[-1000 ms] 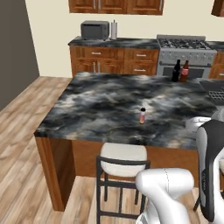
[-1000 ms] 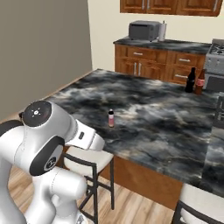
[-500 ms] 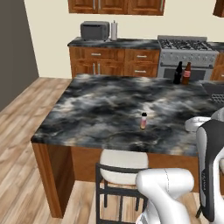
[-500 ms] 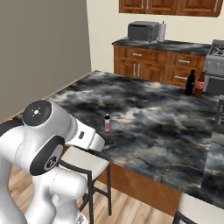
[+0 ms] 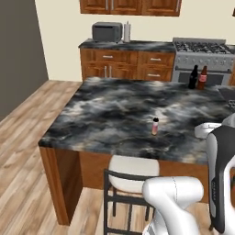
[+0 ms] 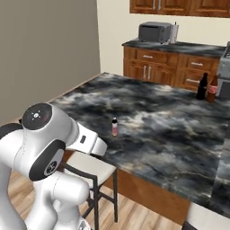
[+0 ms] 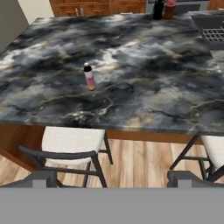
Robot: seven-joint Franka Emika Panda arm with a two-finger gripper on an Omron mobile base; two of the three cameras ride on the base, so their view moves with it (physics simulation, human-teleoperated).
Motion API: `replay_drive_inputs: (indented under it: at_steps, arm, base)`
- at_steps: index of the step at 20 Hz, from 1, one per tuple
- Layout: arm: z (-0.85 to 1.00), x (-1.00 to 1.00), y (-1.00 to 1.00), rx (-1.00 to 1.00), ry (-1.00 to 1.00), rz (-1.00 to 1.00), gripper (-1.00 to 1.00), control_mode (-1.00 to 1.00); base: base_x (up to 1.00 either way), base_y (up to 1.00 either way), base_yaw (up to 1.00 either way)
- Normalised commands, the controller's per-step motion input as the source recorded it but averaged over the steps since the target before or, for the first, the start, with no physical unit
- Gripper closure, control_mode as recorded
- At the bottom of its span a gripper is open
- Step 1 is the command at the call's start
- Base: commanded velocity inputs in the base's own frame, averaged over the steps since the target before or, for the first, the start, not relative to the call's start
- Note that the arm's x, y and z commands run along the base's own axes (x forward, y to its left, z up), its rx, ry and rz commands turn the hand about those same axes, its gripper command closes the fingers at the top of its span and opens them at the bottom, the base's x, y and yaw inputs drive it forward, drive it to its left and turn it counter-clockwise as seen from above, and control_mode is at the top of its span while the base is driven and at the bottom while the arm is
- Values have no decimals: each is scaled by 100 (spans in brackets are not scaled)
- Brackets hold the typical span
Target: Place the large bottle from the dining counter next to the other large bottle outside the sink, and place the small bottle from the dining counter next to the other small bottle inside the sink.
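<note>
The small pinkish bottle (image 5: 155, 126) (image 6: 114, 127) (image 7: 89, 77) with a dark cap stands upright near the front edge of the marbled dining counter (image 5: 105, 114) (image 6: 170, 130) (image 7: 144, 87). At the counter's far side the tall black bottle (image 5: 193, 77) (image 6: 202, 86) (image 7: 158, 8) stands right beside the brown red-labelled bottle (image 5: 202, 78) (image 6: 212, 88) (image 7: 169, 8). The sink's grid rack (image 7: 214, 33) shows just right of them. My gripper (image 7: 116, 179) is open and empty, hanging in front of the counter above the stools, well short of the small bottle.
Two white-seated stools (image 7: 72, 140) (image 7: 214, 146) stand under the counter's front edge, one also in the base views (image 5: 134, 167) (image 6: 90, 166). Beyond the island are wood cabinets, a microwave (image 5: 107, 32) and a stove (image 5: 202, 50).
The whole picture has shifted a little in both base views, so the base has moved relative to the counter. The bottles stand where they were and the gripper has stayed open.
</note>
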Motion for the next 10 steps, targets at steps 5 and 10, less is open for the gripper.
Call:
replay_drive_inputs:
  at_steps: [5, 10]
  arm:
    - [0, 0, 0, 0, 0, 0, -100, 100]
    - [0, 0, 0, 0, 0, 0, -100, 100]
  base:
    - [41, 14, 35]
    - [42, 0, 41]
